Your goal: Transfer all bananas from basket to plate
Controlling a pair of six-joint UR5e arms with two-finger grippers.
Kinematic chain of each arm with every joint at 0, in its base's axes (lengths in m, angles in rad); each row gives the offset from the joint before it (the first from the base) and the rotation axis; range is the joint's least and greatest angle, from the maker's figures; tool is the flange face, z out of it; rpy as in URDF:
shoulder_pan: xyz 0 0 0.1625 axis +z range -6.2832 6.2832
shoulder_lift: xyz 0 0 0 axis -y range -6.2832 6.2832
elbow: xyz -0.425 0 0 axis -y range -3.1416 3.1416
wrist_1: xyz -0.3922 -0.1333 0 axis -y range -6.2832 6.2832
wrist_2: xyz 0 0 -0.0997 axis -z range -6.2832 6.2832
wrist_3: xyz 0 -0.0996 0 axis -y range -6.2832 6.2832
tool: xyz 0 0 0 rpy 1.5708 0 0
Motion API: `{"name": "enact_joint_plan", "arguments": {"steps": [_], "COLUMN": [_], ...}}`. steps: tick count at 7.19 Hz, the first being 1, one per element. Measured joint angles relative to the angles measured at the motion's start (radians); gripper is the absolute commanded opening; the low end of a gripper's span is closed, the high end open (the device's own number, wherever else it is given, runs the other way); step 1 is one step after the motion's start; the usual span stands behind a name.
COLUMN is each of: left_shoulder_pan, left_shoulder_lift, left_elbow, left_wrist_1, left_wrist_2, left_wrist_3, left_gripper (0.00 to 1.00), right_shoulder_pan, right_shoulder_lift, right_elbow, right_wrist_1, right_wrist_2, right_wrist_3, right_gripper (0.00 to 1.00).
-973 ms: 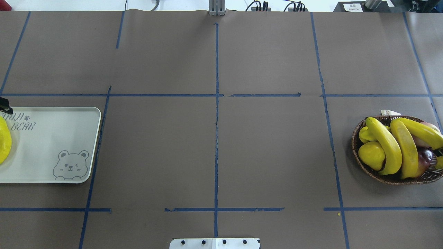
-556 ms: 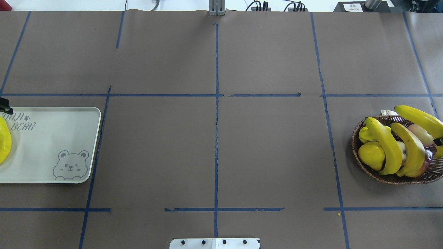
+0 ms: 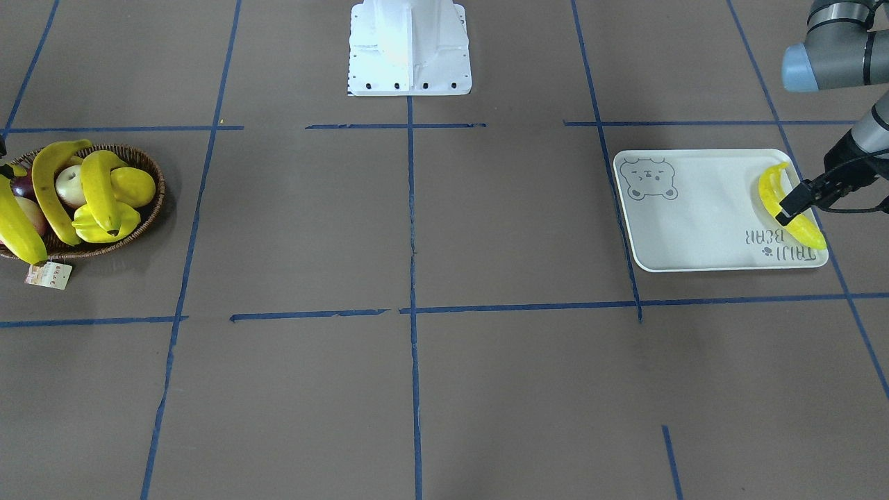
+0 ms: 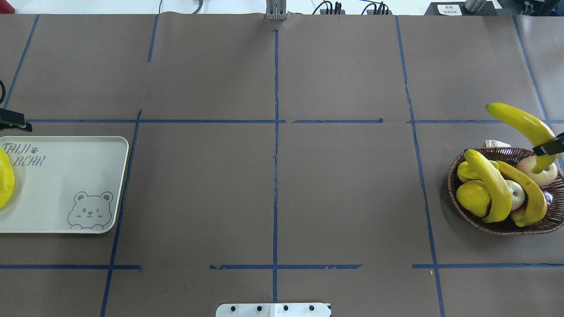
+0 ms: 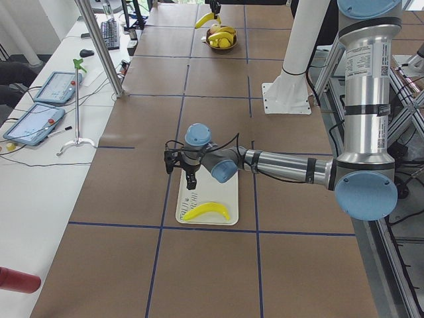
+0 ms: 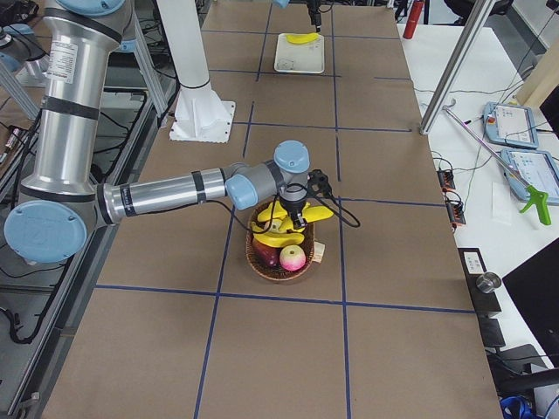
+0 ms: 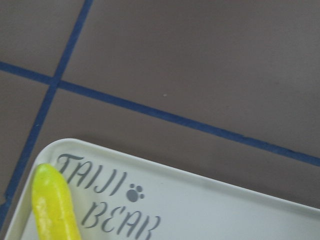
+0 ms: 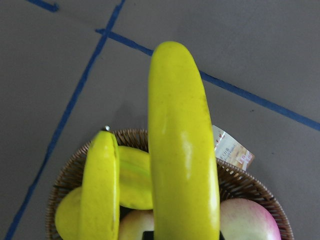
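My right gripper (image 4: 547, 146) is shut on a banana (image 4: 520, 121) and holds it in the air over the far edge of the wicker basket (image 4: 454, 185); the right wrist view shows that banana (image 8: 182, 150) above the basket's rim. Two more bananas (image 4: 491, 185) (image 4: 526, 189) lie in the basket. A banana (image 3: 766, 189) rests loose at the outer end of the bear-print plate (image 3: 694, 215). My left gripper (image 3: 799, 200) hovers open above that end of the plate, holding nothing.
The basket also holds a lemon (image 4: 473, 197), a starfruit (image 4: 463, 171) and apples (image 4: 544, 174), with a paper tag (image 3: 48, 275) hanging outside. A white stand is at the table's middle edge. Blue tape lines cross the brown table.
The right gripper has lifted its banana up out of the basket and toward the far side. A banana left in the basket rolled over. The left gripper drew back from the plate.
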Motion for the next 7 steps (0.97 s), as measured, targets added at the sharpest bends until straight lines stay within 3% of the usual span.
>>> {"name": "enact_joint_plan", "arguments": {"steps": [2,5,7], "left_shoulder_pan": [0.038,0.06,0.077], "left_shoulder_lift": [-0.033,-0.207,-0.312], "left_elbow": [-0.013,-0.012,-0.016], "left_wrist_1": [-0.152,-0.187,-0.189], "left_wrist_2": [-0.029,-0.186,-0.204], "left_wrist_3": [-0.024,-0.255,-0.45], "left_gripper": [1.0,1.0,1.0], "right_shoulder_pan": [-0.018,-0.112,-0.214], "right_shoulder_lift": [0.117,0.256,0.354], "right_elbow": [0.011,0.029,0.045], "right_wrist_1": [-0.03,-0.021,0.041], "right_wrist_2": [0.052,0.085,0.062], "right_wrist_3": [0.145,0.393,0.643], "right_gripper": [0.04,0.05,0.05]}}
